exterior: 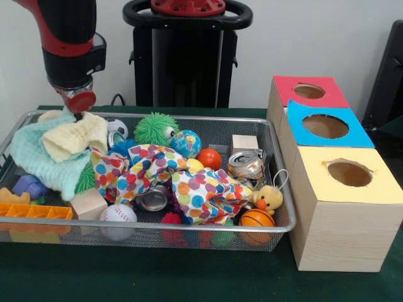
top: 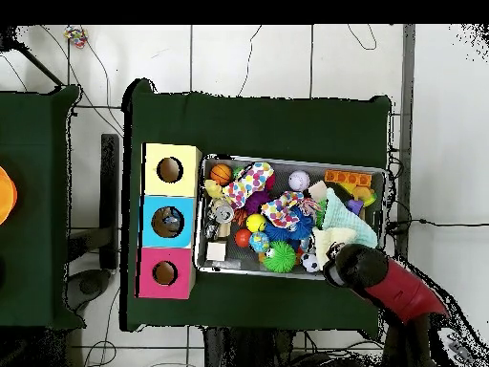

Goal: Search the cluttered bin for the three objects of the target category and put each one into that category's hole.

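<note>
The wire bin (exterior: 280, 157) on the green worktop (exterior: 189, 277) brims with balls (exterior: 118, 212), cans (exterior: 244, 165), cloths (exterior: 189, 182). Three holed boxes (exterior: 340, 201) stand beside it. The gripper (exterior: 80, 100) hangs over the bin's corner; whether its fingers are parted, I cannot tell.

Cluttered bin (top: 291, 272) beside three boxes (top: 169, 221)

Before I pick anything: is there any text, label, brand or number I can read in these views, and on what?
None can be read.
Crushed can: printing on its side, too blurred to read.
Three boxes, pink, blue and yellow tops: plain colour, no labels.
Globe ball: map pattern only, no legible words.
</note>
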Motion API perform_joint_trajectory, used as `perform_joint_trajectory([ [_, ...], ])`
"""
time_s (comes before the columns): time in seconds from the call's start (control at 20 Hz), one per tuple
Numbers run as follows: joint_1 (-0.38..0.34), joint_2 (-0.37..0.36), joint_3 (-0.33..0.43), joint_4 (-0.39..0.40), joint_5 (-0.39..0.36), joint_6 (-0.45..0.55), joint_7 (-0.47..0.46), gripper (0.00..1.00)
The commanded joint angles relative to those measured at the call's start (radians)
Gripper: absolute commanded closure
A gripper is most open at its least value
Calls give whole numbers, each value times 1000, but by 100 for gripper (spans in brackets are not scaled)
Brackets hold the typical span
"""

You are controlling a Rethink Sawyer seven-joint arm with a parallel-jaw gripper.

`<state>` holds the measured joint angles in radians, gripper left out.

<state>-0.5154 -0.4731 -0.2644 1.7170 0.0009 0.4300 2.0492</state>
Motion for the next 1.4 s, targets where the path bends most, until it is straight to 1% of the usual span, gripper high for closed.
perform_joint_trajectory([
  [0.05, -16, 21, 129, -95, -32, 58, -23, 0],
  [0.2, -9, 16, 129, -108, -17, 79, -8, 0],
  [0.3, -9, -3, 132, -114, 5, 113, 7, 0],
  [0.35, -17, -19, 145, -112, 15, 115, 7, 0],
  [0.5, -9, -65, 140, -135, 12, 148, -3, 0],
  [0.6, 10, -106, 122, -161, 10, 229, -7, 0],
  [0.65, 21, -128, 111, -180, 11, 285, -7, 0],
  [0.75, 24, -149, 107, -206, 10, 353, -12, 0],
  [0.9, 18, -169, 113, -219, 7, 395, -21, 0],
  [1.05, 22, -177, 113, -239, 2, 430, -16, 0],
  [1.15, 21, -177, 116, -242, -1, 435, -13, 0],
  [1.4, 31, -168, 119, -232, -6, 415, 10, 0],
])
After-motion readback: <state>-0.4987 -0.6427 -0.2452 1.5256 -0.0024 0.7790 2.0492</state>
